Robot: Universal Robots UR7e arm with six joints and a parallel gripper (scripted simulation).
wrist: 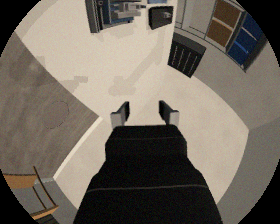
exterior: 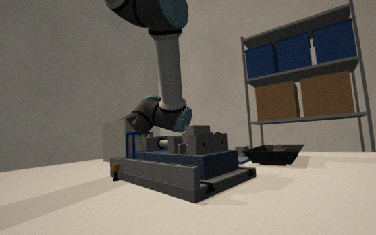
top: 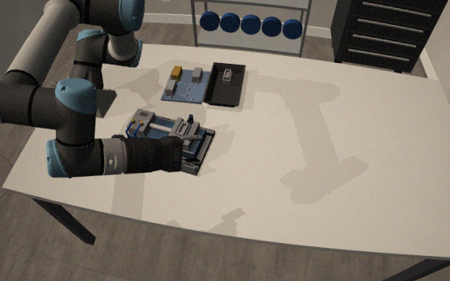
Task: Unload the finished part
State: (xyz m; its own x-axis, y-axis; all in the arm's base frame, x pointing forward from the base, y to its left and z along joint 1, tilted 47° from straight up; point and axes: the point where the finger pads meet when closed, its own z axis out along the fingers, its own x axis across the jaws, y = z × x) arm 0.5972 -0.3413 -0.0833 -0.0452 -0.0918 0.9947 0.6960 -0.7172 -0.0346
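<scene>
The vise (top: 173,135) stands on the table's left part, and it also shows in the exterior view (exterior: 185,159). The finished part (top: 185,128) (exterior: 196,131), a grey block with a pocket on top, sits between its jaws. The black outfeed tray (top: 225,84) lies behind it and holds one grey pocketed part (top: 227,75) at its far end. My gripper (top: 194,140) lies about level, held above the table on the vise's near side.
A blue fixture plate (top: 186,85) with two grey blocks and an orange block (top: 176,72) lies left of the tray. A shelf rack (exterior: 303,77) and a drawer cabinet (top: 387,28) stand beyond the table. My own arm (top: 56,113) spans the table's left side.
</scene>
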